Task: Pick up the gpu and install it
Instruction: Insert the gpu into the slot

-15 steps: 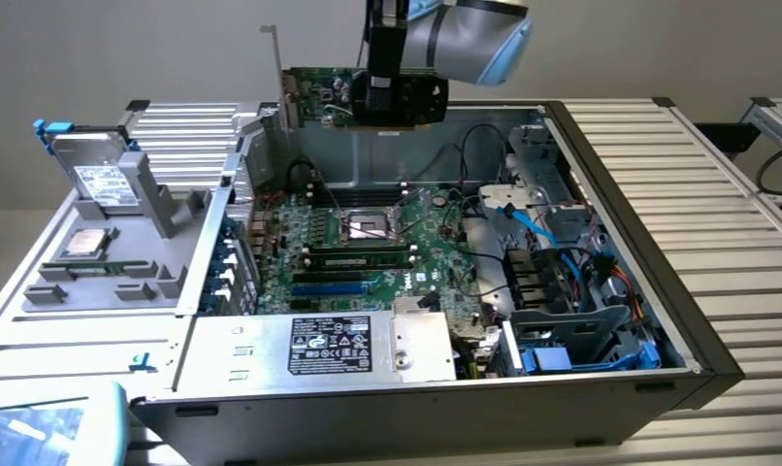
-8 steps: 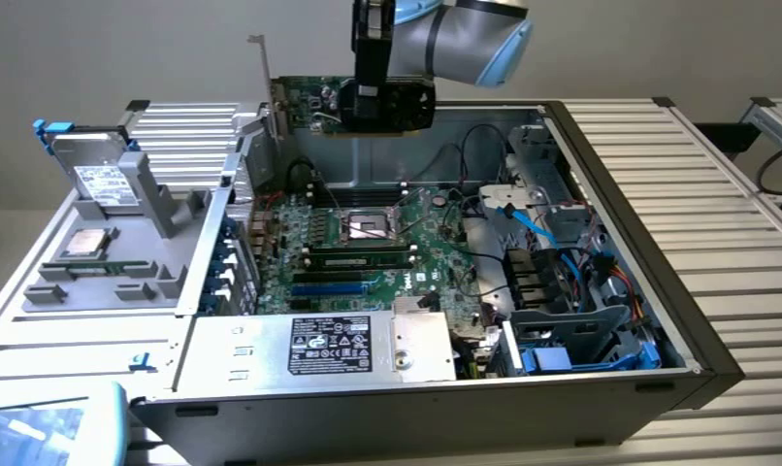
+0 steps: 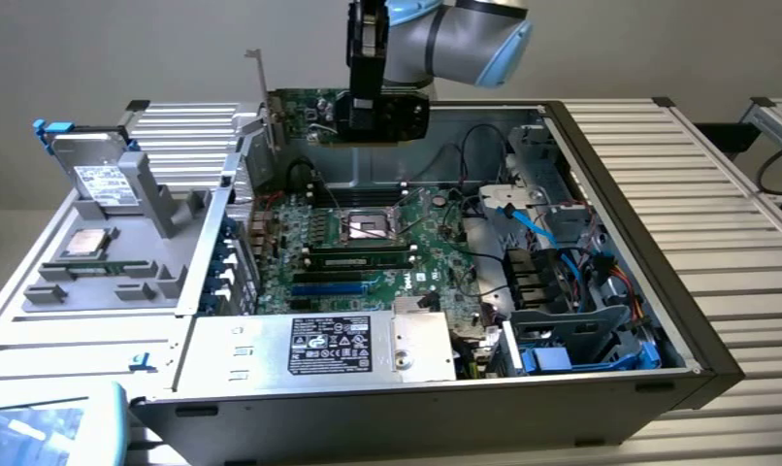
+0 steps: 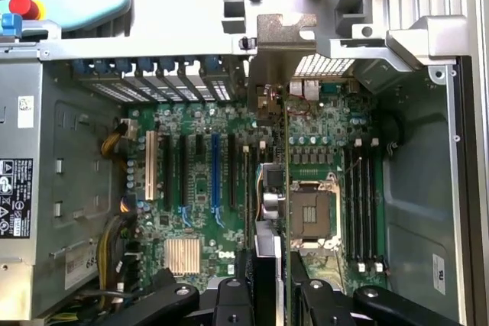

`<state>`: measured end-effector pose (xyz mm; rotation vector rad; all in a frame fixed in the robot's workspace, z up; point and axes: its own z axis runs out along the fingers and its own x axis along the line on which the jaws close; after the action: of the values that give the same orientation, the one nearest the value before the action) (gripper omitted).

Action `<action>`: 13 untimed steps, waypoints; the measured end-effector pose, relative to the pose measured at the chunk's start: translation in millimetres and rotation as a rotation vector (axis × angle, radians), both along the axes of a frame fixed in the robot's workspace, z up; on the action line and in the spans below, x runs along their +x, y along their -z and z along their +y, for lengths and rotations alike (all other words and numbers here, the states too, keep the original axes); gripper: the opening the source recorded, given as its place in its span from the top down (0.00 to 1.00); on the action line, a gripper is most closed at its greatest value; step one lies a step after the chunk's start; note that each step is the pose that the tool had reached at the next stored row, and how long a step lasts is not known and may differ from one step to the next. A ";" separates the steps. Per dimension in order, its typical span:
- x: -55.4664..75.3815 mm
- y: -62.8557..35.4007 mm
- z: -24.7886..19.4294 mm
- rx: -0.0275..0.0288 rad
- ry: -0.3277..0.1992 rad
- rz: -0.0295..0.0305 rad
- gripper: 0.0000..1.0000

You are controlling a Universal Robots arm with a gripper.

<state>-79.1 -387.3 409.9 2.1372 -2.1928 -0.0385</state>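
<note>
My gripper (image 3: 380,116) hangs over the far side of the open computer case (image 3: 676,291), shut on the gpu (image 3: 309,109). The card's green circuit board faces the exterior view, and its silver end bracket (image 3: 258,87) sticks up toward that view's left. In the wrist view the gpu (image 4: 272,196) shows edge-on between my black fingers (image 4: 229,295). Its bracket (image 4: 286,36) lies over the case's rear wall. The card floats clear above the motherboard (image 3: 365,243), over the area between the expansion slots (image 4: 216,177) and the processor socket (image 4: 309,211).
A power supply (image 3: 326,345) fills the case's near corner, with blue and black cables (image 3: 534,228) on the exterior view's right. A grey fixture (image 3: 107,262) on that view's left holds a drive (image 3: 107,184) and a processor. A teach pendant (image 3: 42,427) lies near the front.
</note>
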 end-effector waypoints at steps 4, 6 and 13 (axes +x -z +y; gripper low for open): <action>-3.8 5.9 -4.6 0.0030 -0.008 0.0001 0.72; -4.0 9.7 -8.4 0.0052 -0.009 -0.0001 0.72; -5.8 21.7 -26.5 0.0131 -0.010 -0.0001 0.72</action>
<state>-84.9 -413.8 388.2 2.1547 -2.1881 -0.0523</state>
